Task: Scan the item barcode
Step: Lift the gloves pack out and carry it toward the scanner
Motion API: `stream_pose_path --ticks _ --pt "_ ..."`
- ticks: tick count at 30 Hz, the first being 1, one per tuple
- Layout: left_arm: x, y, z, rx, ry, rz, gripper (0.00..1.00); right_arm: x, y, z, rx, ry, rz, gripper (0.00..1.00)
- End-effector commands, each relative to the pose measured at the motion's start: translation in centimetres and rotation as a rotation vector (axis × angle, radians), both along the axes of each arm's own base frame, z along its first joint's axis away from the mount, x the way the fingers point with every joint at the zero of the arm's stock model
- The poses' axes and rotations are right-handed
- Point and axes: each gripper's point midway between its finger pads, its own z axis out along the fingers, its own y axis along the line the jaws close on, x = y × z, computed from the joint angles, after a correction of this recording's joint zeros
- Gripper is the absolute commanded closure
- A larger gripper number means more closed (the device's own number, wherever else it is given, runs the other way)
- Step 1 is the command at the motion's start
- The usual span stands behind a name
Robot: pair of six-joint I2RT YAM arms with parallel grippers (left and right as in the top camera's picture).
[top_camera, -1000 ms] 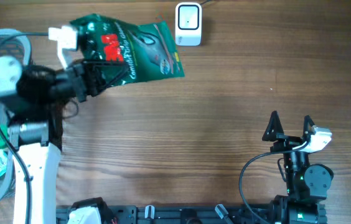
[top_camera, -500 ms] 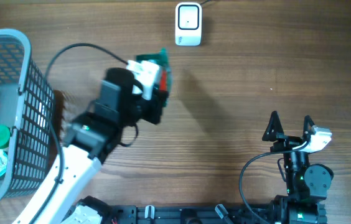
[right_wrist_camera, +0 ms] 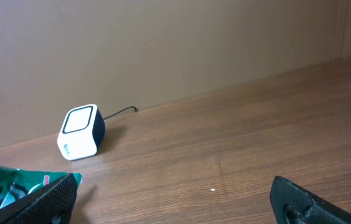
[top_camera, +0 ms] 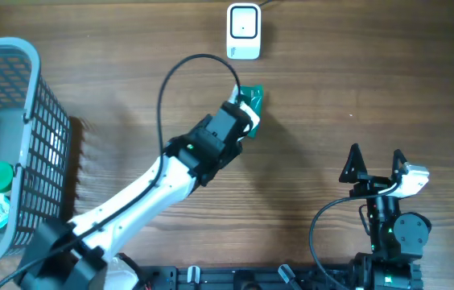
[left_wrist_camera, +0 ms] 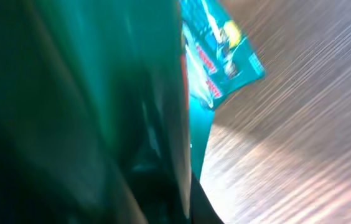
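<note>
**A:** Green bag (top_camera: 253, 97) scanned yet?

**B:** Not that I can judge. It's clamped in the left pincer (top_camera: 243, 109), just short of the scanner (top_camera: 243, 31); showing its barcode remains.

**A:** And since a second ago?

**B:** It travelled from beside the basket (top_camera: 50, 137) across the counter (top_camera: 332, 80). Right pincer (top_camera: 376, 159) rests wide, empty.
</note>
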Motion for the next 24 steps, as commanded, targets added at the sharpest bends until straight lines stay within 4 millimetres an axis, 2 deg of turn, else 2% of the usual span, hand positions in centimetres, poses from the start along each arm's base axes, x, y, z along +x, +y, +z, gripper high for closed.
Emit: stream_pose_path --ticks 1,4,8,11,15,19,21,23,24 --pt "0.9 0.9 1.3 0.263 -0.130 -0.111 0.96 0.0 -0.1 0.0 0.014 -0.002 -0.009 0.00" --pt "2.3 1.4 3.9 0.435 -0.274 -0.125 0.96 0.0 -0.1 0.0 0.014 -0.002 -0.009 0.00" --pt "4.7 1.9 9.4 0.613 -0.503 -0.052 0.96 0.0 -0.1 0.0 0.014 -0.002 -0.009 0.00" --pt "5.3 1.5 11.3 0.645 -0.568 -0.052 0.96 0.0 -0.1 0.0 0.014 -0.002 -0.009 0.00" --pt "5.1 1.4 11.2 0.665 -0.561 -0.068 0.96 0.0 -0.1 0.0 0.014 -0.002 -0.009 0.00" --pt "2.9 -0.8 8.9 0.625 -0.501 -0.164 0.90 0.0 -0.1 0.0 0.014 -0.002 -0.009 0.00" --pt "0.7 -2.8 6.4 0.573 -0.420 -0.278 0.83 0.0 -0.1 0.0 0.014 -0.002 -0.009 0.00" --pt "-3.0 -5.7 3.2 0.462 -0.290 -0.432 0.77 0.0 -0.1 0.0 0.014 -0.002 -0.009 0.00" --pt "-4.4 -6.7 2.4 0.407 -0.248 -0.468 0.75 0.0 -0.1 0.0 0.014 -0.002 -0.009 0.00"
